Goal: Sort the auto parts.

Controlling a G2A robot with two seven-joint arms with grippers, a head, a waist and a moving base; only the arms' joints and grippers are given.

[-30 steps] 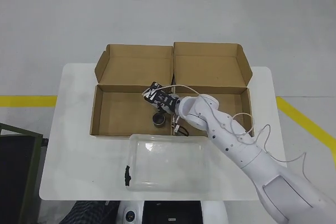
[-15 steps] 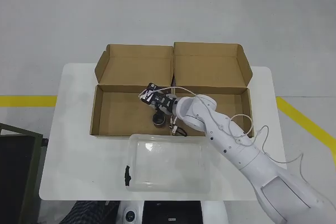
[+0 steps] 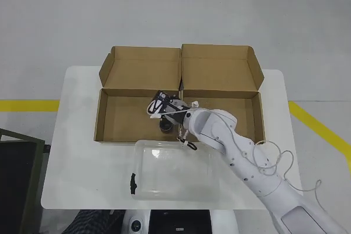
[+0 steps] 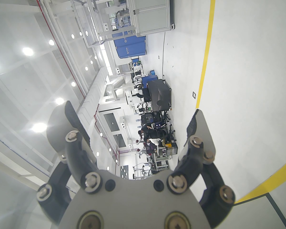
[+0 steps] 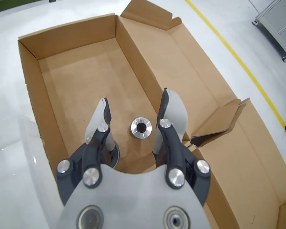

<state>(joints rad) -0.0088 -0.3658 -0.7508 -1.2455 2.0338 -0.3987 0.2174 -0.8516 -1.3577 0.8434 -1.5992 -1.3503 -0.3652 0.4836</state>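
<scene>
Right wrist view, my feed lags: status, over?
Right pincer open above bushing in box. Left pincer open, empty. Nothing between pincer and bushing.

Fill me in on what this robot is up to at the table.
It is sorting auto parts. The right gripper hangs open over one open cardboard box, well above a metal ring that lies on the box floor, not gripped. A clear plastic bin sits on the table in front of the boxes, with a small black piece at its edge. The left gripper is open, holds nothing and points out into the room.
</scene>
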